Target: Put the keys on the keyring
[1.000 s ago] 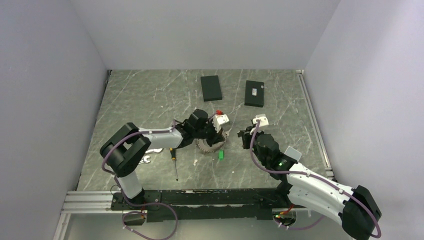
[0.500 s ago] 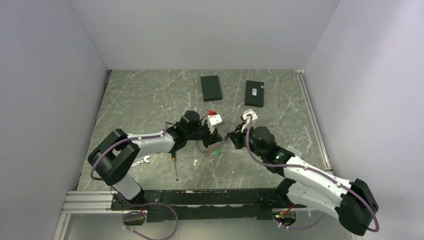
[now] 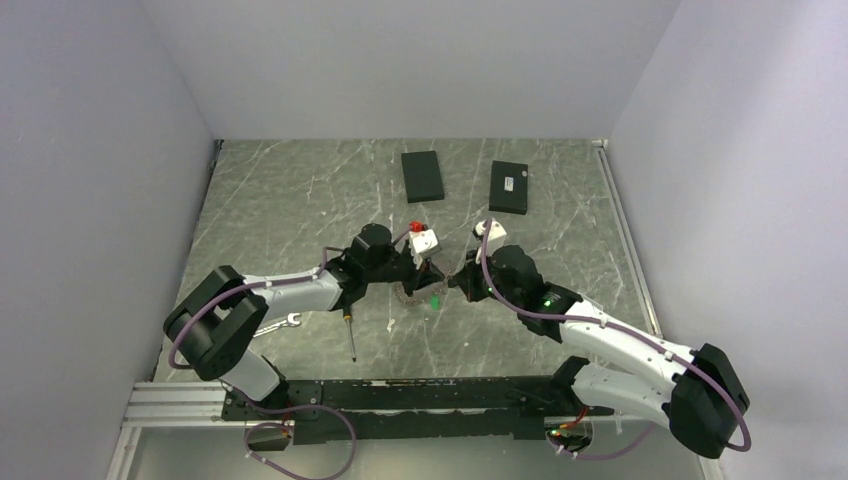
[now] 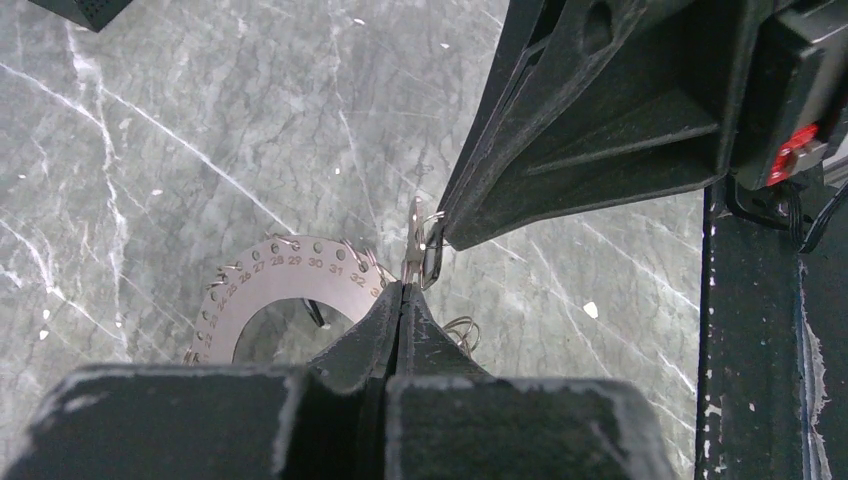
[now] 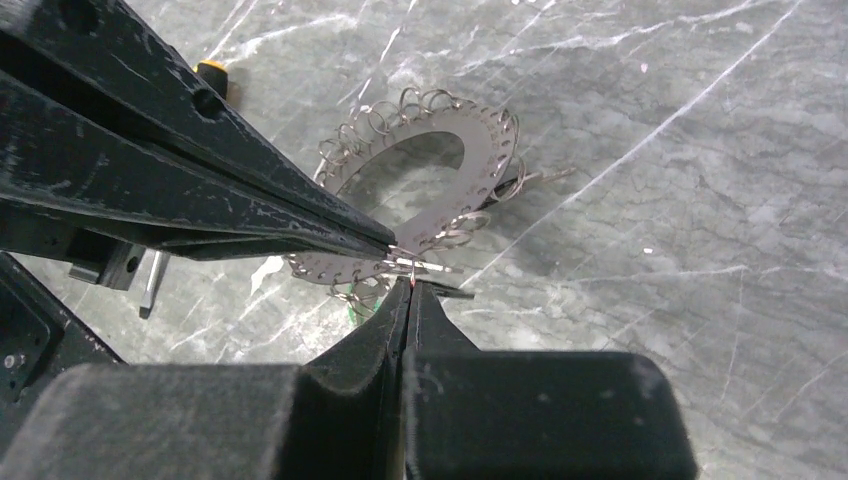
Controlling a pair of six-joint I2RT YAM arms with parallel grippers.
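Left gripper point(image 4: 403, 290): fingers pressed flat together, with the tips at the small silver piece, well above the table.
Right gripper point(image 5: 410, 285): jaws closed tight. Its tips meet the left gripper's tips nose to nose over the middle of the table point(image 3: 290, 190).
Silver piece point(image 5: 428, 266): a small thin bit of metal right where the two sets of tips meet (which gripper has hold of it I cannot tell).
Keyring: mid-table, just left of that meeting point. It is a flat grey ring with numbered holes, wire loops all round it and a shadow beneath.
Green tag point(image 3: 436, 300): on the near side of the ring.
Keys point(image 5: 528, 181): one small black-headed key sits at the ring's rim, on the side away from the grippers. I cannot make out any others.
Black boxes point(image 3: 422, 175) point(image 3: 509, 186): two flat ones at the far side, well apart from the ring. Nothing of their insides shows.
Screwdriver point(image 3: 349, 335), wrench point(image 3: 285, 321): both lie near left of the ring.
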